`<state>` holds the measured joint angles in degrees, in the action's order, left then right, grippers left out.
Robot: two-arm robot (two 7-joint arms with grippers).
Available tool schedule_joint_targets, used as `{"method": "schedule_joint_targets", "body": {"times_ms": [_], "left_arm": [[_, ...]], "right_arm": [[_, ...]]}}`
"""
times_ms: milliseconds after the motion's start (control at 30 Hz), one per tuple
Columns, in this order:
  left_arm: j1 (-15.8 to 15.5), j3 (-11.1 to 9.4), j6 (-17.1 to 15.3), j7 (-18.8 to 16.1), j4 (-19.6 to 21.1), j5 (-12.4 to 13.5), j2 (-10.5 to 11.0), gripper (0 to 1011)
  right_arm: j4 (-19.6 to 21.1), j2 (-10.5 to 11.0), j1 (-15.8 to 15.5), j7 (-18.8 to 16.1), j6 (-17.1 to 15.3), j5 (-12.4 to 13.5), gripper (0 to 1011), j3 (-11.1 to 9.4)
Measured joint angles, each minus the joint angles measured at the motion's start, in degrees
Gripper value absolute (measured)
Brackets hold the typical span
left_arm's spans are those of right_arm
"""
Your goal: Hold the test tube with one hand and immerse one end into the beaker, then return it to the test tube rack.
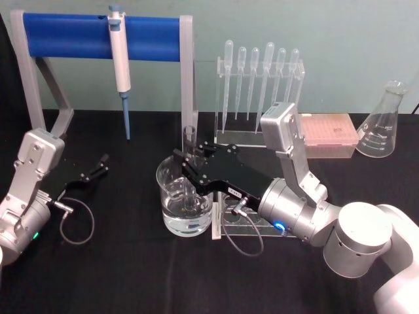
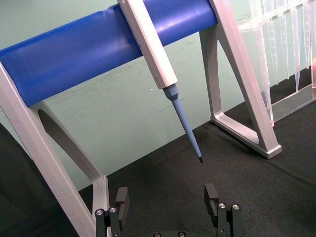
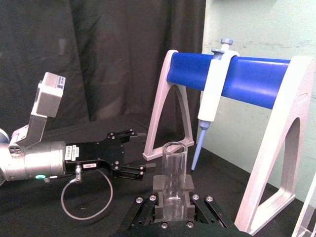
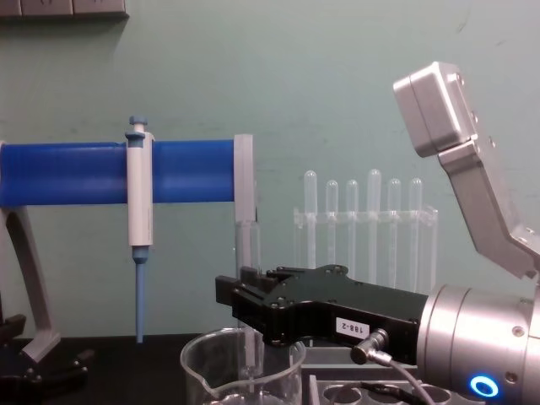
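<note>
right black flat-jawed gripper (image 1: 185, 164), on its silver cylindrical wrist, reaches over the wide clear glass beaker with a pouring spout (image 1: 184, 204). its fingers (image 3: 159, 183) pinch the long clear glass test tube (image 1: 190, 171) about mid-length, upright. open rim stands above the fingers, round bottom hangs below them inside the beaker, down in the clear liquid. tube appears to be off the beaker wall, though glass on glass makes that hard to read.

left black gripper (image 1: 97, 167) idle, well apart from the right fingers, low over the black tabletop (image 1: 124, 275), fingers (image 2: 121, 197) spread with nothing between.

beyond the right fingers: white-and-blue micropipette (image 1: 120, 62) hanging on the blue-barred stand (image 1: 72, 36); thin plastic pipettes (image 1: 260, 72) in their clear rack. a clear holed tube rack (image 1: 242, 219) sits just beside the beaker, under the right wrist.

handling judgement: tube is light, rigid, smooth, likely wet and slippery at the lower end, and brittle. over-squeeze could crack it, a loose pinch lets it slide. the mid-length hold on dry glass looks sound. lift straight up to clear the beaker rim before moving sideways to the rack.
</note>
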<state>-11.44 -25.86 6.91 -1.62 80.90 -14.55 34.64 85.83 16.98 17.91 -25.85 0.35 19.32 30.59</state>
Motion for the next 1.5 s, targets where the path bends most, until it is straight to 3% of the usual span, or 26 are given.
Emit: {"method": "schedule_joint_targets", "body": {"times_ms": [900, 1067, 1500], "left_arm": [[0.0, 0.0, 0.0, 0.0, 0.0, 0.0, 0.0, 1000], [0.0, 0.0, 0.0, 0.0, 0.0, 0.0, 0.0, 1000], [0.0, 0.0, 0.0, 0.0, 0.0, 0.0, 0.0, 1000]], "right_arm": [[0.1, 0.0, 0.0, 0.0, 0.0, 0.0, 224, 0.0], [3.5, 0.4, -0.2, 0.6, -1.8, 0.1, 225, -0.9], [15.7, 2.9, 2.0, 2.1, -11.4, 5.2, 224, -4.3]]}}
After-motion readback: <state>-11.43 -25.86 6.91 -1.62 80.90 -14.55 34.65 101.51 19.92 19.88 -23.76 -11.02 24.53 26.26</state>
